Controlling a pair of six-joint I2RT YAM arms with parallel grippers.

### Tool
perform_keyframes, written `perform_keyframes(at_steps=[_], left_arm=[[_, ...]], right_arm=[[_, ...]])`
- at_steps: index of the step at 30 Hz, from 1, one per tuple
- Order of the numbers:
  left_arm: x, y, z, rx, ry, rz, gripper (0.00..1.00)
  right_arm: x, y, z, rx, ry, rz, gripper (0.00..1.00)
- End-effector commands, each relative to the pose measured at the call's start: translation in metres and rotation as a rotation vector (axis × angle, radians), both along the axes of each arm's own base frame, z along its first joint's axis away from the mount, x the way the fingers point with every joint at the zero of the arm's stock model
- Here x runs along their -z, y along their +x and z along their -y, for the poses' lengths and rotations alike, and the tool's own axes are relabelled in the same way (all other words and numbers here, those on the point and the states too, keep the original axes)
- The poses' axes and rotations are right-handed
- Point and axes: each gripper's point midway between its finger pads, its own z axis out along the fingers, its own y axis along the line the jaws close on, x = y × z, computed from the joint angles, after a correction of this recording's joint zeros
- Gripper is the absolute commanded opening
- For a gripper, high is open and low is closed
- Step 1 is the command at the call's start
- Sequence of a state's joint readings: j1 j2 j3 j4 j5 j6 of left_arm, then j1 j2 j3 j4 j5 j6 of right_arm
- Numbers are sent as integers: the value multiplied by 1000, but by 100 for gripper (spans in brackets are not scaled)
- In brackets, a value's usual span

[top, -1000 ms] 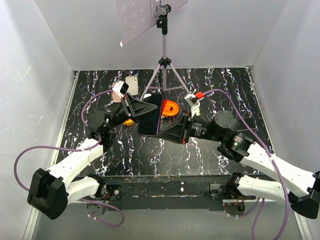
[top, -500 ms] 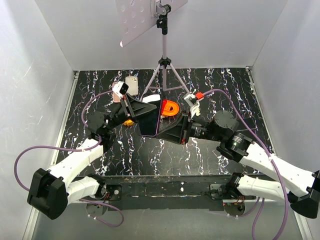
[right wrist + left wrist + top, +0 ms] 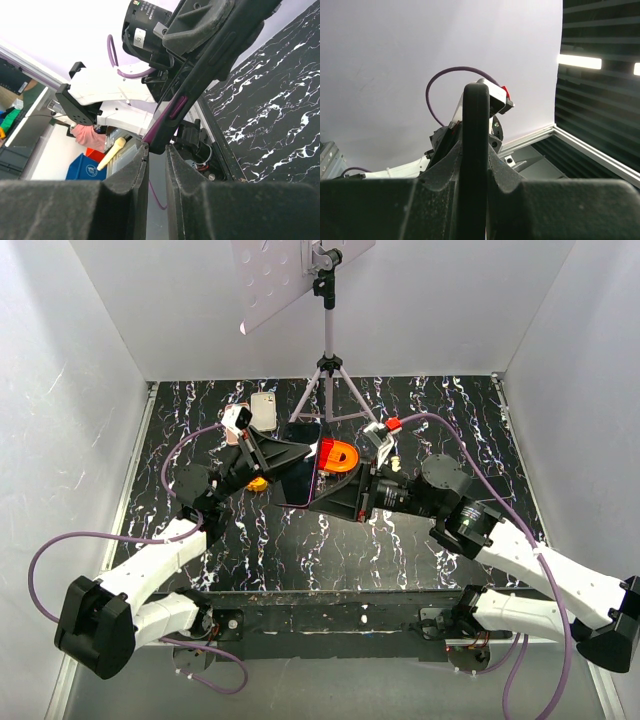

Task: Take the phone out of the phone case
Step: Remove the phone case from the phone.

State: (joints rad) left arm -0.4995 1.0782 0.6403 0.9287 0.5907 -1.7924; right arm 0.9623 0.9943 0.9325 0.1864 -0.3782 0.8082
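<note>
**Q:** Where is the phone, seen from above?

**A:** The phone (image 3: 300, 474) is a dark slab held in the air over the middle of the bench (image 3: 420, 400), tilted on edge. The two arms hold it between them. The phone case (image 3: 173, 108) shows a purple rim along the slab's long edge. Phone and case read as one body, and no gap between them can be made out.

**Q:** How does the left tool stand?

**A:** The left tool (image 3: 288, 460) reaches in from 8 o'clock of the slab. In the left wrist view its fingers (image 3: 439, 176) are drawn narrow and press both faces of the rounded black edge, which stands upright between them. It is clamped on the phone case.

**Q:** And the right tool?

**A:** The right tool (image 3: 322, 498) comes in from 4 o'clock. In the right wrist view its fingers (image 3: 134, 196) stand close together, and the slab's lower end runs down into the slot between them. It is a narrow pinch on the phone case.

**Q:** What else lies on the bench?

**A:** A red and orange piece (image 3: 340, 454) lies at 2 o'clock of the slab. A tripod (image 3: 328, 375) stands at 12 o'clock. A small pale device (image 3: 264, 405) lies flat at 11 o'clock, well apart.
</note>
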Motion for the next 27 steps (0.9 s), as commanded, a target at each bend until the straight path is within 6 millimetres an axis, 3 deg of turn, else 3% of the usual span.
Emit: perform_keyframes(at_steps=[1,11,27], left_arm=[[-48,-39,-7,55,-132,129,0],[-60,-38,-8,61,-180,157,0],[-64,-41,-6,64,-155,180,0]], right_arm=[[43,48,-12,195,-107,-131,22],[74,50,-2,255,-149,-216,18],[88,54,11,298,-201,-191,18]])
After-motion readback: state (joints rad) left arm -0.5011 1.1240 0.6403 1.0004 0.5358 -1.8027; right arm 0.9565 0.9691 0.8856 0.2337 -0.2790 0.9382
